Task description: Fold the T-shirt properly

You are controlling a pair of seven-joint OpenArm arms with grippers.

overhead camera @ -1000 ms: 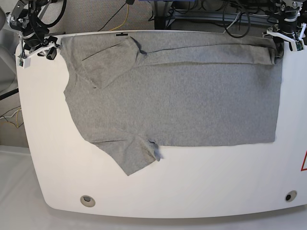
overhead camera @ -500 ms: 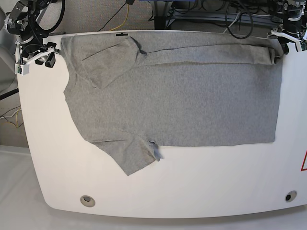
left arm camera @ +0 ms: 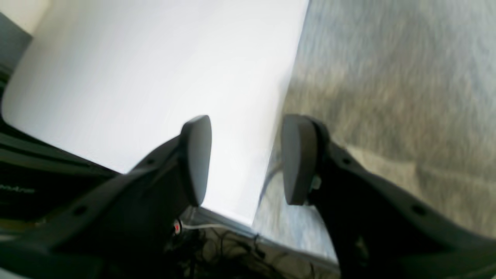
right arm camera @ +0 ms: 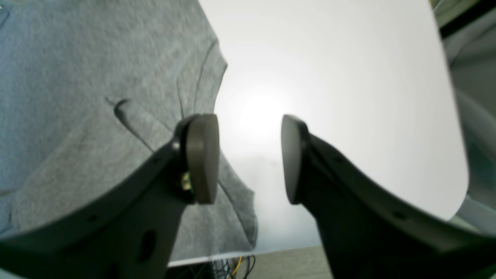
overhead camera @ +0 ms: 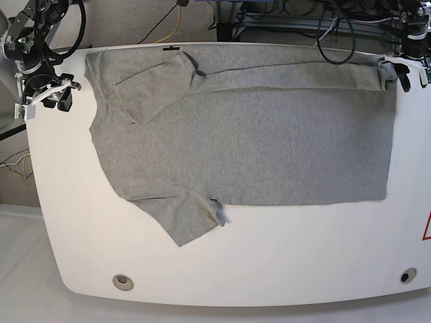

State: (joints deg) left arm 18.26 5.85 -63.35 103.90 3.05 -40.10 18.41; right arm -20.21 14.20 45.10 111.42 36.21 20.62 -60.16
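Note:
The heather-grey T-shirt [overhead camera: 249, 134] lies flat across the white table [overhead camera: 269, 262], neck end to the left and hem to the right. Its far long edge is folded inward as a strip [overhead camera: 289, 75]. The far sleeve [overhead camera: 151, 84] lies folded on the body, and the near sleeve [overhead camera: 185, 219] sticks out towards the front. My right gripper [overhead camera: 46, 94] hovers open and empty just off the shirt's far-left corner; the right wrist view shows it [right arm camera: 250, 159] beside the cloth edge [right arm camera: 97, 77]. My left gripper [overhead camera: 409, 67] is open and empty at the far-right corner, and in the left wrist view it [left arm camera: 246, 159] straddles the cloth edge [left arm camera: 387, 77].
Two round holes [overhead camera: 122, 282] [overhead camera: 408, 275] sit near the table's front edge. A red triangle mark [overhead camera: 426, 227] is at the right edge. Cables and stands [overhead camera: 283, 20] run behind the table. A small dark mark [overhead camera: 170, 48] sits at the far edge.
Both grippers have drawn outward from the shirt's far corners: the right one to the left and nearer, the left one to the right. The shirt has not moved.

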